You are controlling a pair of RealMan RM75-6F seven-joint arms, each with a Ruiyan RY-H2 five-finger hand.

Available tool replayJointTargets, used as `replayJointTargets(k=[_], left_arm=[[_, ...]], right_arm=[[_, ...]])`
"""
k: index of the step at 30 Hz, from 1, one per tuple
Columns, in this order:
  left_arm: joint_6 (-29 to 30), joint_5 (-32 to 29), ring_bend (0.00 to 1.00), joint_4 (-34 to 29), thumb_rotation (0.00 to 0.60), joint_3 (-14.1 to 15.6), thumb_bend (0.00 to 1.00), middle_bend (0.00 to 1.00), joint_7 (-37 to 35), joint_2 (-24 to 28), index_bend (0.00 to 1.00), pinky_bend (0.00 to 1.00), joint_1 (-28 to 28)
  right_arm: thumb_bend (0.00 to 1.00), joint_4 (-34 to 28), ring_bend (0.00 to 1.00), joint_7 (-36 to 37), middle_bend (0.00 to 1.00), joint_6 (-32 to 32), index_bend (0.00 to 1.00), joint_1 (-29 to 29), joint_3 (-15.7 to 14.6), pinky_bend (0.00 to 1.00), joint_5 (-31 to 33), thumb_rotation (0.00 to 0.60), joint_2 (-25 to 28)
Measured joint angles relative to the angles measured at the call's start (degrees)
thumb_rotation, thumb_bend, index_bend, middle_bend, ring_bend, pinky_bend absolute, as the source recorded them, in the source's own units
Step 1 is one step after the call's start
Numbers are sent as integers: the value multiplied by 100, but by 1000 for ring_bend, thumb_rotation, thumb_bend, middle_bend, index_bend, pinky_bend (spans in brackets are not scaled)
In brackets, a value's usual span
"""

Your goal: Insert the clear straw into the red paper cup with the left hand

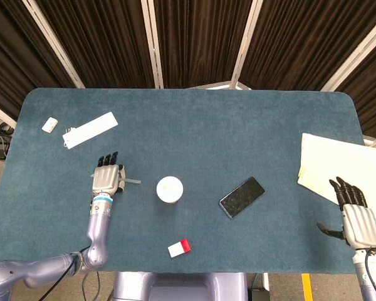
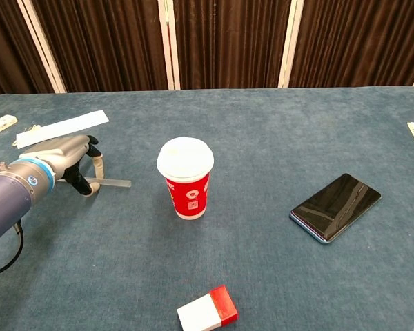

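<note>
The red paper cup with a white lid stands upright near the table's middle. To its left lies the clear straw, its free end pointing toward the cup. My left hand sits over the straw's other end, fingertips curled down and pinching it close to the cloth. The part of the straw under the hand is hidden. My right hand hovers over the front right corner, fingers spread, holding nothing; only the head view shows it.
A black phone lies right of the cup. A red-and-white box sits in front of it. A white paper strip and a small white piece lie at back left, loose sheets at the right.
</note>
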Motion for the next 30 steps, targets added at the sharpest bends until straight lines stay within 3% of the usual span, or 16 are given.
replayJointTargets(k=[8,17,24,30], left_arm=[[223,282,0,-679,600,-130,460,0,-257,376,556,0,95],[437,471,0,-2394,600,-650,458,0,-893,1098,556,0,289],[228,290,0,-4239,600,-1294,460,0,-2008,1769,558,0,463],[-426,349,0,-4795,600,-1558,460,0,-3274,2124,557,0,597]], right_arm=[[140,-4,0,-21,0,1,10,-1,-1,0,5,600,-2],[140,-21,0,-79,0,-13,10,0,-2,0,39,600,-9],[140,-33,0,-105,0,-18,10,-3,2,0,69,600,-10],[140,-36,0,-116,0,-13,10,-4,-2,0,60,600,-13]])
